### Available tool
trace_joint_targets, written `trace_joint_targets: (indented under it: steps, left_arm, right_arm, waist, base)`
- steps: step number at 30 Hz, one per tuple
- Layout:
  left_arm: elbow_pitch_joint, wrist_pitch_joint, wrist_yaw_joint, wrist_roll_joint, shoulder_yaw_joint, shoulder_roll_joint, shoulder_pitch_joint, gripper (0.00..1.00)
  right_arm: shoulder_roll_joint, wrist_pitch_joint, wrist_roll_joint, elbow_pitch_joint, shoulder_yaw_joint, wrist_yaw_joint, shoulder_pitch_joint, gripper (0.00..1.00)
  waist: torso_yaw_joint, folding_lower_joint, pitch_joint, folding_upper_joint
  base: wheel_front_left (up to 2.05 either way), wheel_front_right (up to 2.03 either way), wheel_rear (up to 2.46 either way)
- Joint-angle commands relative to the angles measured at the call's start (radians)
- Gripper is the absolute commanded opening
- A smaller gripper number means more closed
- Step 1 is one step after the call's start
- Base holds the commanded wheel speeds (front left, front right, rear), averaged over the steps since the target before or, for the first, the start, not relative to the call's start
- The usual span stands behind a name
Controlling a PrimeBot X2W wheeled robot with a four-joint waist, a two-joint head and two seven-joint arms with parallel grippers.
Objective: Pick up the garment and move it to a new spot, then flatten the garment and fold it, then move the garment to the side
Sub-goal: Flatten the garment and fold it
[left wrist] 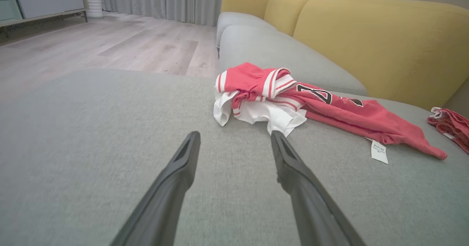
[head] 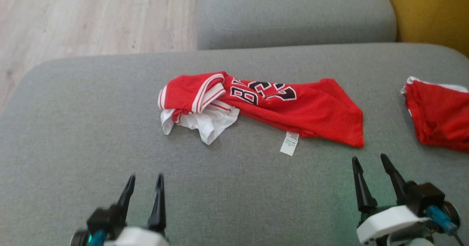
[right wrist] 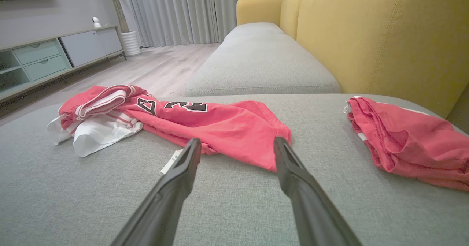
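Cushion: the wide grey woven-fabric sofa seat cushion was your work surface. It was broad and flat, with bare fabric to the left and near side. I judged that this left you room for a new spot and for folding.

Backrest: the mustard-yellow upholstered backrest closed off the far right.

Garment: the crumpled red mesh basketball jersey with white trim lay about mid-cushion, toward the far side, held by nothing. It looked dropped rather than laid. The left end was bunched, with the red-and-white striped edging rolled over and the white inner fabric turned out. The right end lay flatter and ran to a corner at the near right.
- Long axis: left to right across the cushion, slanting slightly nearer at the right.
- The trimmed end pointed left and the hem corner pointed right. The lettered face was up.

Second garment: a second red fabric bundle lay well apart at the right edge. I judged that it was set aside and not your target.

Grippers: your left gripper and right gripper sat over the near part of the cushion. Both had their jaws spread wide and carried nothing. The right was near the hem corner, and the left was well short of the bunched end. With one gripper toward each end, the placement suited a two-point lift.

Label: the small white care label stuck out from the jersey's near edge and lay flat on the cushion.
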Motion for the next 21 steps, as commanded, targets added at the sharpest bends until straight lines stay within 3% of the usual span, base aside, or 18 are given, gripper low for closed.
trace_joint_targets:
  steps: [1, 8, 15, 21]
  left_arm:
    - [-0.032, 0.004, -0.004, 0.014, 0.028, 0.011, -0.093, 1.0]
    - [0.039, 0.068, -0.05, 0.055, -0.013, -0.028, -0.294, 1.0]
    - [0.228, 0.103, -0.101, 0.043, -0.006, -0.067, -0.464, 1.0]
    - [0.375, 0.099, -0.128, 0.036, 0.012, -0.077, -0.563, 1.0]
  right_arm:
    - [-0.006, -0.005, -0.011, -0.042, 0.026, 0.007, -0.059, 1.0]
    - [-0.006, 0.016, -0.034, -0.095, 0.051, 0.007, -0.144, 1.0]
    - [-0.006, 0.01, -0.04, -0.11, 0.063, 0.007, -0.225, 1.0]
    - [-0.006, -0.008, -0.037, -0.096, 0.068, 0.007, -0.25, 1.0]
  waist:
    - [-0.014, 0.0, 0.025, 0.0]
    - [-0.084, 0.0, 0.169, 0.0]
    - [-0.159, 0.0, 0.292, 0.0]
    - [-0.185, 0.0, 0.339, 0.0]
  base:
    - [0.0, 0.0, 0.0]
    - [0.0, 0.0, 0.0]
    - [0.0, 0.0, 0.0]
    - [0.0, 0.0, 0.0]
